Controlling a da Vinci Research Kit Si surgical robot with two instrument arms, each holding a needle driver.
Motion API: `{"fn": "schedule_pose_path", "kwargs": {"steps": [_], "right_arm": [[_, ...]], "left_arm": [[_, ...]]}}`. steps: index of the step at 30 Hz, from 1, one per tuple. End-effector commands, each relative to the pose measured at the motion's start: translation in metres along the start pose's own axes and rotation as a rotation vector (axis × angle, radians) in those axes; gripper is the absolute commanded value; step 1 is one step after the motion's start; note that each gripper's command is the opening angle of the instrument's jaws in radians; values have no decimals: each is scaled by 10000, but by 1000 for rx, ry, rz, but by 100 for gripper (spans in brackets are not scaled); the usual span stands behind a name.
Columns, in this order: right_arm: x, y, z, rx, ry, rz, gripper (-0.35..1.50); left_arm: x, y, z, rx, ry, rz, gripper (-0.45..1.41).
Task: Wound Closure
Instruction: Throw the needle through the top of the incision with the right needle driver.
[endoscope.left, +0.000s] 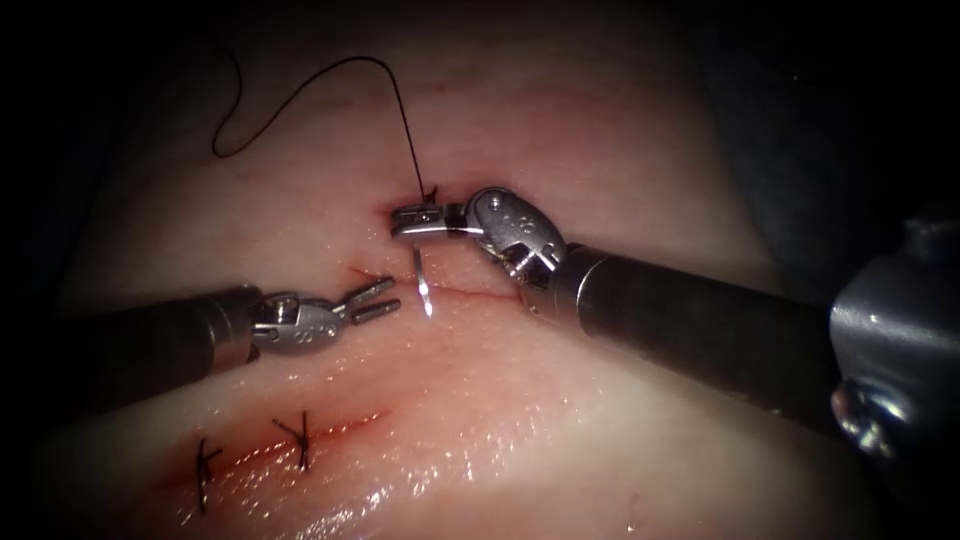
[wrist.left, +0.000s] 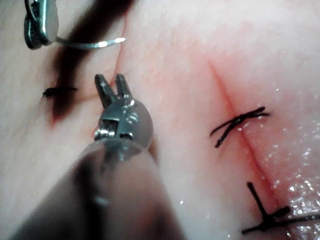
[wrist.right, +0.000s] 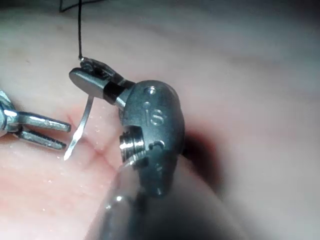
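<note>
Left pincer (endoscope.left: 375, 300) released, grasping nothing, just left of the cut (endoscope.left: 470, 292) on the tissue (endoscope.left: 560, 420). Needle (endoscope.left: 423, 285) hangs free above the cut, out of the tissue, point downward. Right pincer (endoscope.left: 410, 220) clenched on the needle's rear end, where the thread (endoscope.left: 300, 85) trails away
</note>
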Motion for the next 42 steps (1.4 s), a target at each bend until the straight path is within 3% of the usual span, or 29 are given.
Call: {"fn": "schedule_pose_path", "kwargs": {"steps": [1,8,12,20,27,32,35,42], "right_arm": [[-7,6,8,-1,10,-21,-35],[-6,11,14,-87,-16,-22,-35],[-4,21,18,-214,-62,-15,-35],[-11,29,22,-320,-164,49,-35],[-17,28,23,-370,-149,50,-35],[-17,27,22,-413,-82,43,-35],[-17,27,23,-407,-45,39,-35],[-25,26,28,-395,-50,-60,-35]], "left_arm": [[-4,3,8,-9,-6,0,-11],[-5,11,3,-31,-36,-21,-13],[-6,16,3,-52,-62,-27,-15],[-13,30,3,-96,-98,-34,-16],[-20,35,6,-116,-114,-44,-20],[-23,36,7,-121,-119,-52,-20],[-24,35,9,-121,-120,-52,-21],[-32,34,13,-132,-133,-80,-23]]}}
